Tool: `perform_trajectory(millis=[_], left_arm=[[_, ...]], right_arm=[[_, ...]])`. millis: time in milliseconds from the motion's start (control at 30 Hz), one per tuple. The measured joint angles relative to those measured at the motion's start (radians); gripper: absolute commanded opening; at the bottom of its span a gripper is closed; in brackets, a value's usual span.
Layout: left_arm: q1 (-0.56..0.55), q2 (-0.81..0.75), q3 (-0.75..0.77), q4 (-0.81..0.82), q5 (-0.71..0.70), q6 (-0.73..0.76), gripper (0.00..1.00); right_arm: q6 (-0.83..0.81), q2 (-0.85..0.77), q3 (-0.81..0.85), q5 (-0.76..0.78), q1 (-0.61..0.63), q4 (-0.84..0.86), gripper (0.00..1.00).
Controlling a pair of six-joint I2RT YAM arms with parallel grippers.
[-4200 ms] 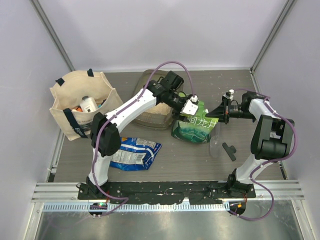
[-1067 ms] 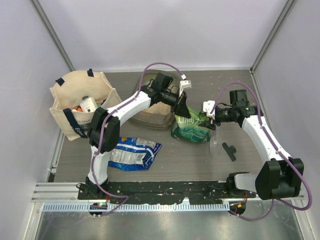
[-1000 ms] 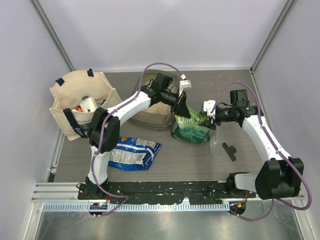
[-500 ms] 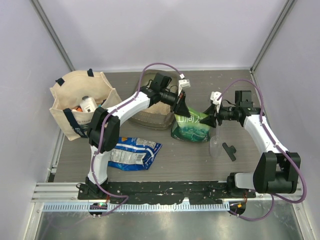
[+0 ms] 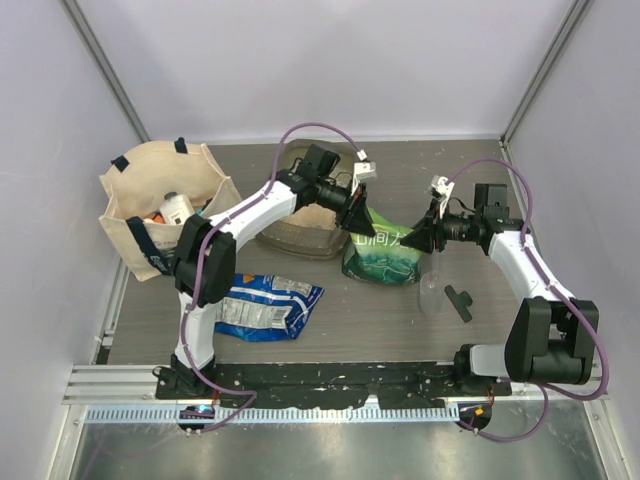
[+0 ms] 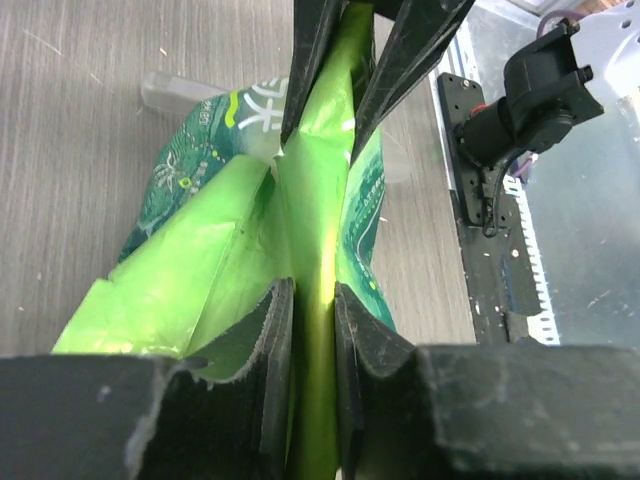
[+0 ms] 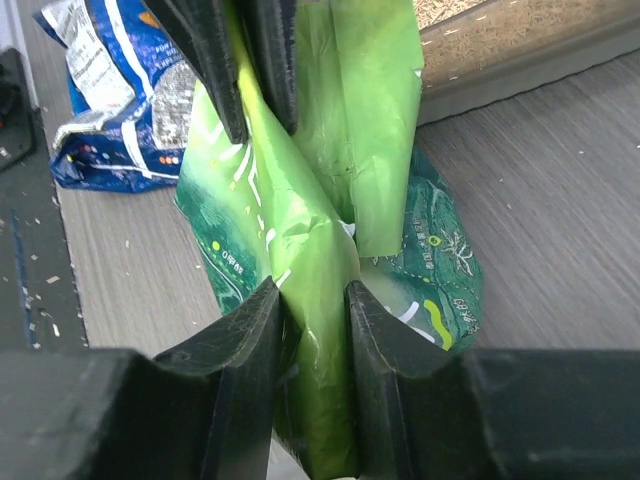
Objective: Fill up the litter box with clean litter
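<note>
Both the left gripper (image 5: 360,224) and the right gripper (image 5: 416,238) are clamped on the top folds, a sensible hold I think, of the green bag (image 5: 385,258), soft and probably bottom-heavy, standing just beside the litter box (image 5: 295,245) with some litter (image 7: 455,12) in it.

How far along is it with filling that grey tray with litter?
Some tan litter lies in the litter box, so part may be done. In hand: the left fingers and right fingers each pinch the top of the green bag, which stands upright beside the box. Left to do: open it, by the look of it, tip it over the box and pour.
</note>
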Motion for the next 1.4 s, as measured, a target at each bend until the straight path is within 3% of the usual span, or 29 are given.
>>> perform_trajectory(millis=[67,167,233,433,467,500,567,600,800,933,1000,1167,1300,1333,1367,1400], left_arm=[[-0.002,0.003,0.034,-0.079,-0.002,0.084,0.22],[-0.002,0.026,0.119,-0.216,-0.002,0.189,0.01],[0.000,0.048,0.159,-0.277,0.003,0.245,0.00],[0.008,0.068,0.223,-0.420,0.010,0.378,0.01],[0.011,0.070,0.232,-0.444,0.010,0.396,0.08],[0.013,0.072,0.241,-0.464,0.010,0.409,0.26],[0.016,0.074,0.246,-0.480,0.010,0.416,0.36],[0.018,0.067,0.234,-0.469,0.008,0.405,0.46],[-0.007,0.002,0.111,-0.240,-0.029,0.270,0.51],[-0.074,0.091,0.235,-0.207,-0.031,0.232,0.47],[-0.104,0.150,0.298,-0.188,-0.031,0.227,0.39],[-0.125,0.206,0.352,-0.194,-0.008,0.205,0.30],[-0.125,0.216,0.373,-0.224,0.007,0.218,0.12],[-0.126,0.218,0.381,-0.238,0.012,0.229,0.08],[-0.126,0.219,0.387,-0.250,0.015,0.241,0.05],[-0.127,0.220,0.392,-0.260,0.015,0.253,0.02]], right_arm=[[0.032,0.005,0.001,-0.010,-0.008,0.000,0.21],[0.084,0.012,0.014,-0.023,-0.018,-0.003,0.09],[0.114,0.020,0.028,-0.024,-0.021,-0.006,0.02],[0.192,0.027,0.041,-0.055,-0.031,-0.015,0.01],[0.199,0.027,0.044,-0.061,-0.031,-0.019,0.02],[0.205,0.027,0.049,-0.066,-0.031,-0.024,0.01],[0.204,0.031,0.065,-0.076,-0.031,-0.048,0.01],[0.204,0.033,0.072,-0.080,-0.031,-0.056,0.01],[0.193,0.037,0.077,-0.087,-0.039,-0.061,0.01],[0.138,0.037,0.079,-0.097,-0.043,-0.090,0.01],[0.096,0.037,0.084,-0.101,-0.043,-0.126,0.01],[0.024,0.037,0.087,-0.104,-0.045,-0.176,0.01],[0.004,0.038,0.088,-0.106,-0.056,-0.180,0.01],[0.002,0.039,0.088,-0.107,-0.059,-0.182,0.04],[0.001,0.039,0.088,-0.109,-0.064,-0.185,0.20],[0.002,0.042,0.088,-0.112,-0.068,-0.188,0.28]])
